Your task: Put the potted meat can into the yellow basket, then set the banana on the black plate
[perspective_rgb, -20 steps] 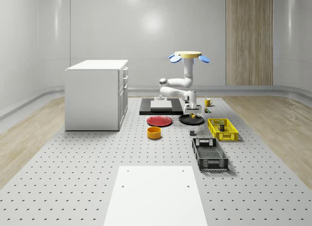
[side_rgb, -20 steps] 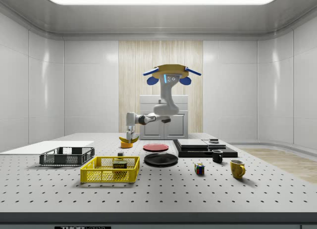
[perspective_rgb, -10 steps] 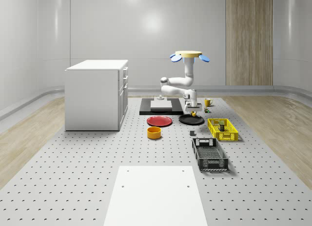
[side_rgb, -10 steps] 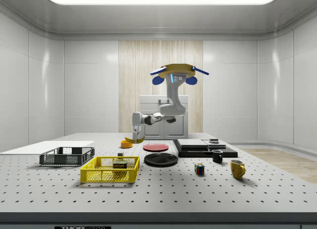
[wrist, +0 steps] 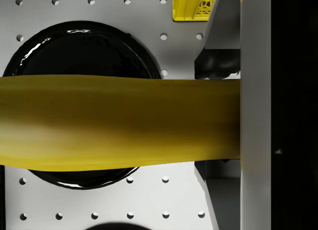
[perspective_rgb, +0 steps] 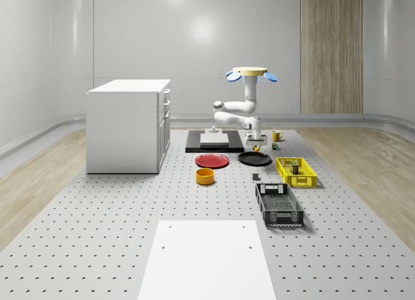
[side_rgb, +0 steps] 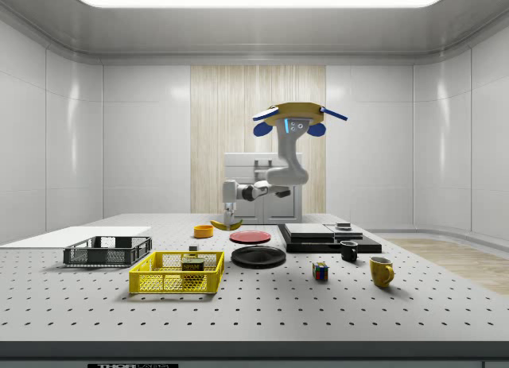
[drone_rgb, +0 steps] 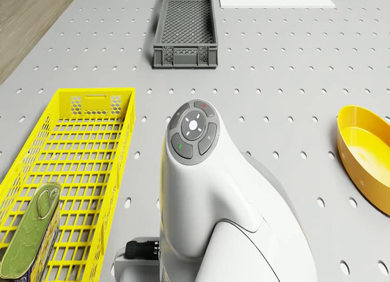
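White cabinet (perspective_rgb: 128,125) stands at the whole-scene view's left on the perforated table (perspective_rgb: 97,216). Red plate (perspective_rgb: 212,161) lies beside an orange bowl (perspective_rgb: 205,176). Dark grey crate (perspective_rgb: 279,205) sits near a white sheet (perspective_rgb: 206,258). Yellow mug (side_rgb: 381,270), black mug (side_rgb: 348,251) and colour cube (side_rgb: 320,271) rest near a black slab (side_rgb: 326,238).

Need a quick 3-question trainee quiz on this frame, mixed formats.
1. True or false: the potted meat can lies in the yellow basket.
2. What does the gripper hold? A) rubik's cube B) banana C) mug
3. Fill in: in the wrist view, the dark round thing under the banana is the ___.

Key: 1 true; 2 B; 3 black plate. The drone hovers above the table.
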{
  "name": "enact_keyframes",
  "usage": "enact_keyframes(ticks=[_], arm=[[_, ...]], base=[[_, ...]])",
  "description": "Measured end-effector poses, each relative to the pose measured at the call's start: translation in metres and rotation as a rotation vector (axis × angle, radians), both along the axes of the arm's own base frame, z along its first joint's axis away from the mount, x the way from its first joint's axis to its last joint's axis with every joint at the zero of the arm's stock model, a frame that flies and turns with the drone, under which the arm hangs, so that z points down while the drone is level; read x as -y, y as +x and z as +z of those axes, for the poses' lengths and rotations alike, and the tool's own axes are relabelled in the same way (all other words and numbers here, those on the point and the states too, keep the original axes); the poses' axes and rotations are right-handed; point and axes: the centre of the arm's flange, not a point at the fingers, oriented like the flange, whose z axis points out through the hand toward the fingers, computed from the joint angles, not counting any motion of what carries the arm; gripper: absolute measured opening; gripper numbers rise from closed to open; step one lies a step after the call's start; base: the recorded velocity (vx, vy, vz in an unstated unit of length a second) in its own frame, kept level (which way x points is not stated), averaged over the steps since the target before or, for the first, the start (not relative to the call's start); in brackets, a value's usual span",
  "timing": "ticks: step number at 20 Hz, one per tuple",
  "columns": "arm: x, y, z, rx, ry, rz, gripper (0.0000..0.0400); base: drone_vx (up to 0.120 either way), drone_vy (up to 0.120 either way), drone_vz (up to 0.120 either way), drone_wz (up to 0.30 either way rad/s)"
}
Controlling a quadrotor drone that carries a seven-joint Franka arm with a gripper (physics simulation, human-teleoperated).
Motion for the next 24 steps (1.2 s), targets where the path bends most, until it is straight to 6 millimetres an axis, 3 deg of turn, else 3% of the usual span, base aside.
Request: enact_keyframes(ticks=[3, 7, 13, 19, 24], arm=[[0.0, 0.0, 0.0, 0.0, 0.0, 0.0, 0.0197], [0.0, 0.0, 0.0, 0.0, 0.0, 0.0, 0.0197], [0.0, 0.0, 0.0, 0.0, 0.0, 0.0, 0.0197], [0.0, 0.0, 0.0, 0.0, 0.0, 0.0, 0.0197], [0.0, 0.0, 0.0, 0.0, 0.0, 0.0, 0.0197]], base=[[-0.12, 0.0, -0.12, 0.0], [-0.12, 0.09, -0.01, 0.0], [-0.12, 0.0, 0.0, 0.0], [-0.12, 0.0, -0.12, 0.0], [-0.104, 0.0, -0.008, 0.0]])
